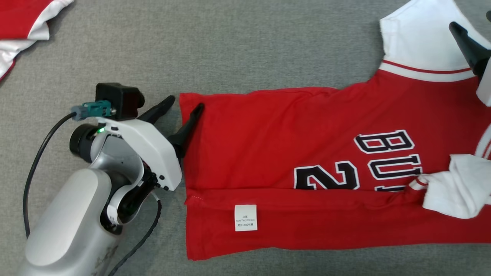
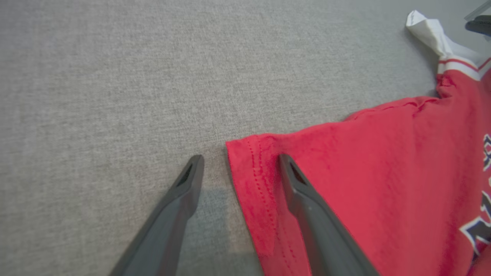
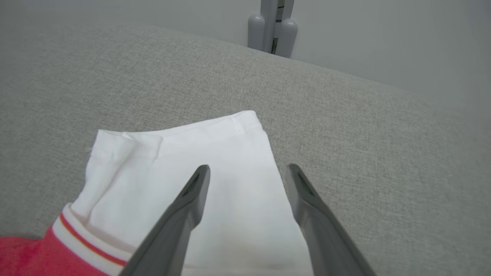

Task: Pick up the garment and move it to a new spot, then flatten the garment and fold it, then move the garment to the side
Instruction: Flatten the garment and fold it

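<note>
The jersey (image 1: pixel 307 153) is lying lengthwise, left to right, across the counter (image 1: pixel 268 46), its far hem corner (image 2: pixel 245 153) sitting between the spread jaws of the left end effector (image 1: pixel 185 102) while the right end effector (image 3: pixel 248 168), also spread, is hovering over the far-right sleeve (image 3: pixel 215 153).

We counted two garments on the tabletop (image 1: pixel 268 46): one red jersey (image 1: pixel 291 153) spread across its middle and right, and one more red-and-white garment (image 1: pixel 23 19) at its far left. The red jersey carried two white sleeves, one sleeve (image 1: pixel 418 42) toward the far edge and one sleeve (image 1: pixel 456 184) bunched toward the near edge, plus one white label (image 1: pixel 245 217). We counted two grippers, the left gripper (image 1: pixel 185 102) and the right gripper (image 3: pixel 248 168), each with two dark fingers (image 2: pixel 303 191), four in all. We saw two black cables (image 1: pixel 32 168) by the left arm.
</note>
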